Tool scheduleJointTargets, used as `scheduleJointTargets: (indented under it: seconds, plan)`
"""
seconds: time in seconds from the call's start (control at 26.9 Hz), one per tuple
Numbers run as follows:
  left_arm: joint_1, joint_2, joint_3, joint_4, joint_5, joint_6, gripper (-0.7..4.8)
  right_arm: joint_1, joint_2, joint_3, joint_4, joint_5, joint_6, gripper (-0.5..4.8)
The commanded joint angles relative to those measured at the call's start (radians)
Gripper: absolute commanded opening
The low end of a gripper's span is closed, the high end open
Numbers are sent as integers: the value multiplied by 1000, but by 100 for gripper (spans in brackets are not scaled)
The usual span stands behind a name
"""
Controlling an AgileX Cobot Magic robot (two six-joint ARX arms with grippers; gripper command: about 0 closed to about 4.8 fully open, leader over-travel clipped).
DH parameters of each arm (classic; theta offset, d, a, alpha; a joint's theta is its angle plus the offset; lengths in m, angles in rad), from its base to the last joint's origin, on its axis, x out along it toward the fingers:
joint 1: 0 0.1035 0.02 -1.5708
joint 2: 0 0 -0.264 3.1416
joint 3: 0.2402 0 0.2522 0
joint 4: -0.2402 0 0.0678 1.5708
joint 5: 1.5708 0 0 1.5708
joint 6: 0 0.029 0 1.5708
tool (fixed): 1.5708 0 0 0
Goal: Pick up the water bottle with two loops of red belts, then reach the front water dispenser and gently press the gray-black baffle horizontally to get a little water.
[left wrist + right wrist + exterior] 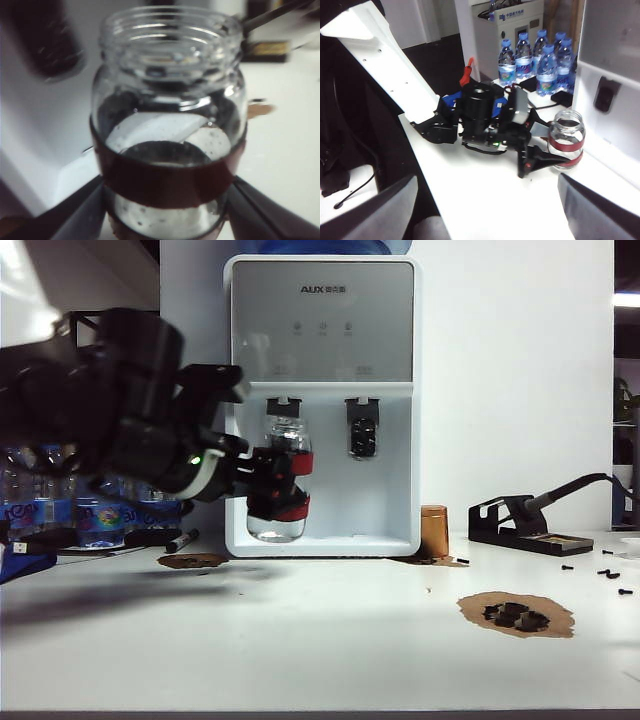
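Note:
The water bottle [279,523] is a clear glass jar with two red bands and a little water at the bottom. It is held slightly tilted in front of the water dispenser's [320,320] recessed bay, its mouth still short of the left gray-black baffle tap [284,403]. My left gripper [284,486] is shut on its banded body from the left side. In the left wrist view the water bottle [167,125] fills the frame, with a dark finger [80,212] on each side. The right wrist view shows the bottle [566,132] beside the dispenser [612,60]. My right gripper [485,220] hangs open and empty, far back from them.
A second dark tap [362,428] sits to the right in the bay. Blue-capped plastic bottles [90,512] stand behind my left arm. A copper cup [434,531], a soldering-iron stand [520,525], a marker [182,540] and brown patches with black screws [515,613] lie on the white table [320,660].

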Motion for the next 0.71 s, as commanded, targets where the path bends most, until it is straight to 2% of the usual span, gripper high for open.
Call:
scheduleJointTargets:
  seconds: [0.04,0.37,0.71]
  plan:
    - [3,-6,57,-46,-49,-53,-5,2,2,3,74,-2,-1,479]
    - [3,42,169,-109,-155,-135,-5,2,22,0,129,42,-1,479]
    - [7,142,275,-133,-179,-153,-5,3,24,1,120,24,3,479]
